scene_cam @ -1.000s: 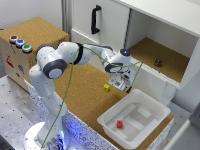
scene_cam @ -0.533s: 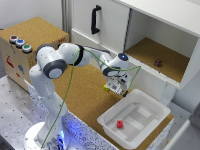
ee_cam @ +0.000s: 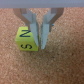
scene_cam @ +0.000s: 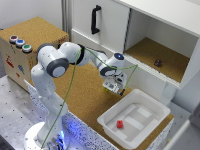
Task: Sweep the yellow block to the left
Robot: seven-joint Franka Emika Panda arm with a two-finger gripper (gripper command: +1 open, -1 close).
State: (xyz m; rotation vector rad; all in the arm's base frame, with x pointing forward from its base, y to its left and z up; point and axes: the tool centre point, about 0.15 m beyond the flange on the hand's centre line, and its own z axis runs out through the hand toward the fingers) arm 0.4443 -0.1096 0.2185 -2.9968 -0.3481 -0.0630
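Note:
The yellow block [ee_cam: 25, 39] is a small bright cube with dark letters, lying on the cork surface. In the wrist view it sits right beside my fingers [ee_cam: 31, 25], against the outside of one of them and not between them. My gripper [ee_cam: 39, 42] is shut and empty, its tips down at the cork. In the exterior view my gripper [scene_cam: 114, 86] is low over the cork mat, just short of the white bin, and it hides the block.
A white bin [scene_cam: 107, 120] holding a small red cube [scene_cam: 120, 124] stands on the exterior view's right of my gripper. A small dark block [scene_cam: 158, 63] lies in the open cabinet shelf. A cardboard box [scene_cam: 35, 30] with coloured buttons stands at the exterior view's left.
My gripper has come down to the cork and moved a little toward the exterior view's left, reaching the yellow block. The block, visible before in the exterior view, is now hidden behind it.

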